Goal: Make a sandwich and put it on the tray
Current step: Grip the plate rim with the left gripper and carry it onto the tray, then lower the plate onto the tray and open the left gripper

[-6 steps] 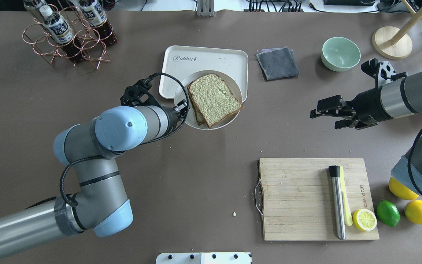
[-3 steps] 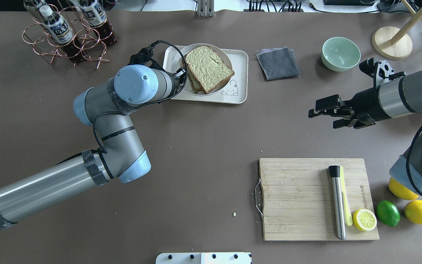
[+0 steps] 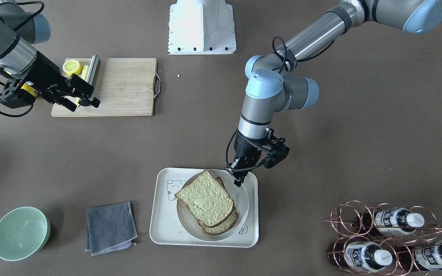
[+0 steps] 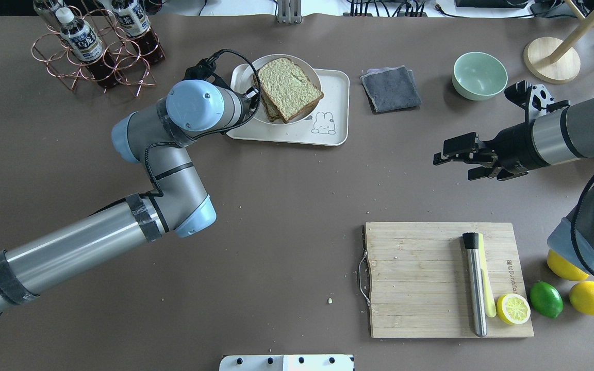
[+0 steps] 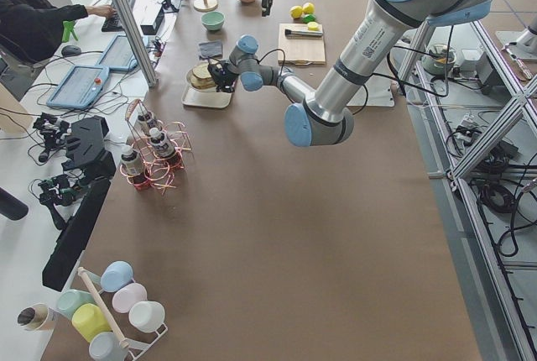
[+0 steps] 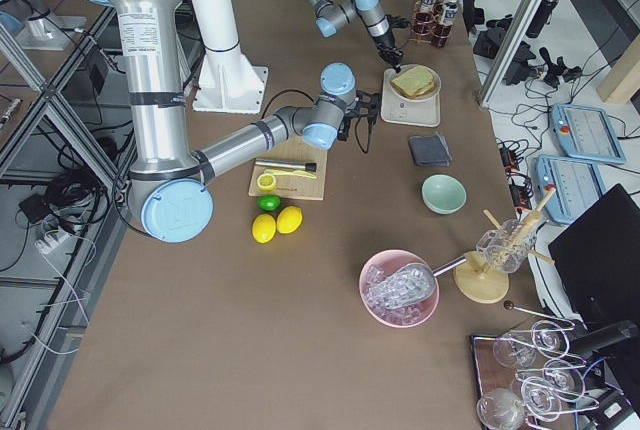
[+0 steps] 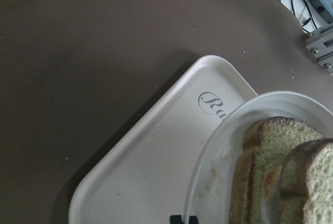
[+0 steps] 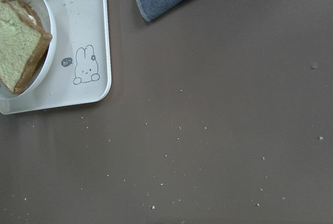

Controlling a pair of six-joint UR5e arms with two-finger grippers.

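Observation:
The sandwich [image 4: 286,87], two speckled tan slices with dark crust, lies on a round white plate [image 4: 307,67]. Only a sliver of egg shows between the slices in the left wrist view [image 7: 270,179]. My left gripper [image 3: 239,179] is shut on the plate's rim and holds the plate just over the cream tray [image 4: 335,90], on the "Rabbit" script end. In the front view the plate [image 3: 240,199] sits within the tray's outline [image 3: 163,214]. My right gripper [image 4: 452,167] is open and empty, hovering over bare table to the tray's right.
A copper bottle rack [image 4: 96,46] stands close to my left arm. A grey cloth [image 4: 390,87] and a green bowl [image 4: 479,74] lie right of the tray. The wooden cutting board [image 4: 421,278] carries a metal tool and a lemon half; a lime and lemons lie beside it.
My left arm has carried the plate with the sandwich away from the robot, from the tray's near edge to over its far, script end. The right arm has barely moved.

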